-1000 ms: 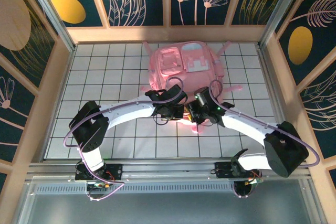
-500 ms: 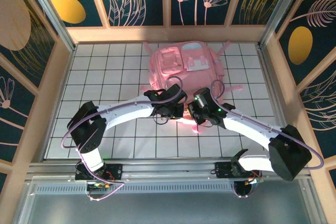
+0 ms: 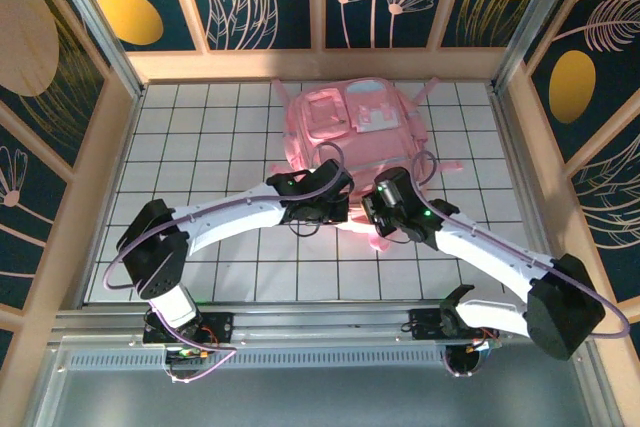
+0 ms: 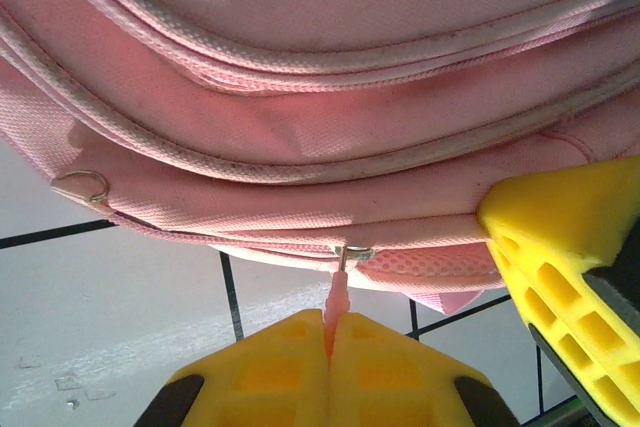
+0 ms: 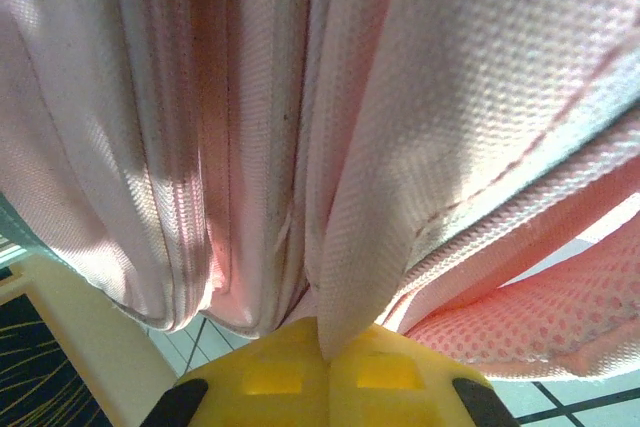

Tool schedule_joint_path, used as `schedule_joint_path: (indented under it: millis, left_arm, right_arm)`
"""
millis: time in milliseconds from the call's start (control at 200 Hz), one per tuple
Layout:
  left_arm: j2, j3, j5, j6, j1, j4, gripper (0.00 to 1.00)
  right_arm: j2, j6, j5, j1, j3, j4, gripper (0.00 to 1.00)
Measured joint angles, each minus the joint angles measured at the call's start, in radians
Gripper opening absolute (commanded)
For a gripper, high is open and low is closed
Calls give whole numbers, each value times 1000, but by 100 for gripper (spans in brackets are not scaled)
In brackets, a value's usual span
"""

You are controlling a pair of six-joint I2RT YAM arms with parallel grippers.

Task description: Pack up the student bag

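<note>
Our left gripper (image 4: 333, 339) pinches the zipper pull (image 4: 338, 299) of the soft pink fabric backpack (image 4: 300, 97); our right gripper (image 5: 327, 342) pinches its fabric.

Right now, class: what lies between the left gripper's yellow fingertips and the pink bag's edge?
A thin pink zip pull runs from the student bag's metal slider into the shut left gripper, seen in the left wrist view.

A white table (image 3: 200, 147) ruled in a dark square grid carries the pink student bag (image 3: 350, 127), lying front-up. Bare squares spread left and right of the bag. A wooden rim (image 3: 320, 65) runs just behind it. Small pale flecks (image 4: 65, 387) lie near its edge.
</note>
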Motion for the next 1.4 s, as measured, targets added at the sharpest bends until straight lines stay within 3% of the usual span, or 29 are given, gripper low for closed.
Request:
schedule_joint_path:
  millis: [420,536,621,1021,1396]
  left_arm:
    - [-36,-16,-27,0,-6,28,0]
    - [-47,-35,-29,1,-6,43,0]
    - [-50,-60,-39,4,0,18,0]
    - [-51,-45,-27,31,-11,-12,0]
    - [-70,-16,-35,30,-21,-34,0]
  right_arm:
    - [-65,-1,-7,-19,-10,-8,0]
    - [-65,-8,-40,-34,-18,-2,33]
    - [-68,-29,-40,-61,-16,-19,45]
    - [-214,28,-87,-70,-54,-61,54]
    - [-111,57,-175,-50,-72,4,56]
